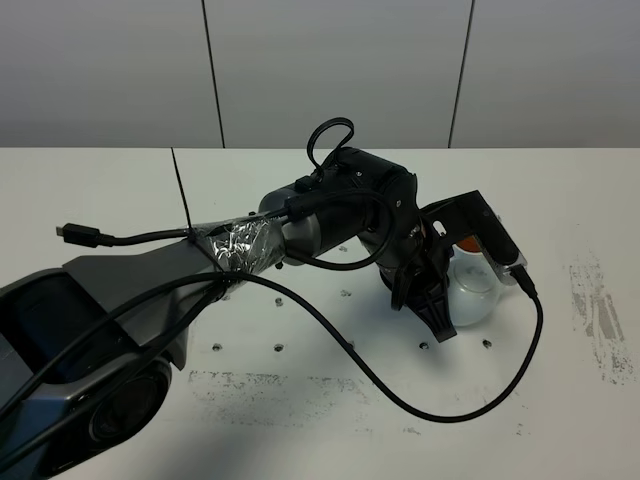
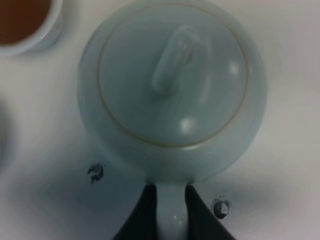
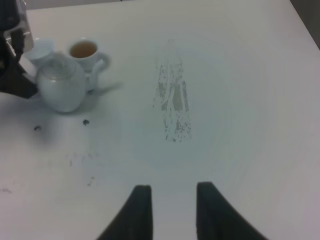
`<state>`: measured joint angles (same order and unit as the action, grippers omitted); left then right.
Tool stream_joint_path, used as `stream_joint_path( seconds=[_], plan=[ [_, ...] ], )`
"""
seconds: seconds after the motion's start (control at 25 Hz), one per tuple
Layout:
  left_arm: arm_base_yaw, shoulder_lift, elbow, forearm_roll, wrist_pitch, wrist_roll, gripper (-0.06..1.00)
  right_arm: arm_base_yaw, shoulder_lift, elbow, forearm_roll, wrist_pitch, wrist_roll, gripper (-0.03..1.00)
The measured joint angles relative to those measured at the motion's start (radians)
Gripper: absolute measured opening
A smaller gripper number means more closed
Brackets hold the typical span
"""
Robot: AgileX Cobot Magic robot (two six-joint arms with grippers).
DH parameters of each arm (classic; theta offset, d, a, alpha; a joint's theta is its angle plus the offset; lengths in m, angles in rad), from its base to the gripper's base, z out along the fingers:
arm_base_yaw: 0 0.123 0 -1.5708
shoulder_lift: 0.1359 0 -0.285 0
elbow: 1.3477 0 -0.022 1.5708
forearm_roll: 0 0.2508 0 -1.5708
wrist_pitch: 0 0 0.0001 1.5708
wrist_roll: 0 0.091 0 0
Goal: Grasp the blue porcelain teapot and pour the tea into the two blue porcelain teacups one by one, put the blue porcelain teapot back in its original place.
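Observation:
The blue porcelain teapot [image 1: 477, 296] is held up above the white table, right of the middle. In the left wrist view I look down on its lid [image 2: 172, 82] and knob. My left gripper [image 2: 171, 192] reaches across and has its two black fingers [image 2: 145, 215] closed on the teapot's loop handle [image 2: 171, 215]. One teacup [image 2: 22, 20] full of brown tea stands just beyond the teapot [image 3: 60, 87]; it also shows in the high view [image 1: 468, 243] and the right wrist view [image 3: 83, 50]. The second teacup [image 3: 42, 48] stands beside it. My right gripper [image 3: 172, 210] is open and empty, far from them.
A loose black cable [image 1: 400, 390] loops over the table in front of the left arm. A grey scuffed patch [image 3: 172, 107] marks the table [image 1: 560, 400] to the right of the teapot. Small dark screw holes [image 2: 95, 172] dot the surface.

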<state>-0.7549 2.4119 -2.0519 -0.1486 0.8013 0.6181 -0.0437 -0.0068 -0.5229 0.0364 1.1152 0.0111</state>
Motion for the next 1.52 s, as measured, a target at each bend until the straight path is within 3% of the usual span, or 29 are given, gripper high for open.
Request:
stream_joint_path(
  seconds=[0.24,0.4,0.64,0.88,1.16,1.32,1.52],
  plan=[
    [0.015,-0.073,-0.097,0.028,0.069,0.04,0.11,0.0,0.0,0.0,0.0,0.0,0.0,0.23],
    [0.082,-0.091,-0.166,0.028,0.114,0.135,0.11,0.0,0.0,0.0,0.0,0.0,0.0,0.23],
    [0.229,-0.091,-0.193,0.043,0.128,0.365,0.11,0.0,0.0,0.0,0.0,0.0,0.0,0.23],
    [0.317,-0.065,-0.194,0.05,0.128,0.617,0.11,0.0,0.0,0.0,0.0,0.0,0.0,0.23],
    [0.326,-0.042,-0.194,0.046,0.103,0.919,0.11,0.0,0.0,0.0,0.0,0.0,0.0,0.23],
    [0.321,-0.026,-0.194,0.056,0.035,0.958,0.11,0.0,0.0,0.0,0.0,0.0,0.0,0.23],
    [0.291,-0.004,-0.194,0.125,-0.008,0.988,0.11,0.0,0.0,0.0,0.0,0.0,0.0,0.23]
  ],
)
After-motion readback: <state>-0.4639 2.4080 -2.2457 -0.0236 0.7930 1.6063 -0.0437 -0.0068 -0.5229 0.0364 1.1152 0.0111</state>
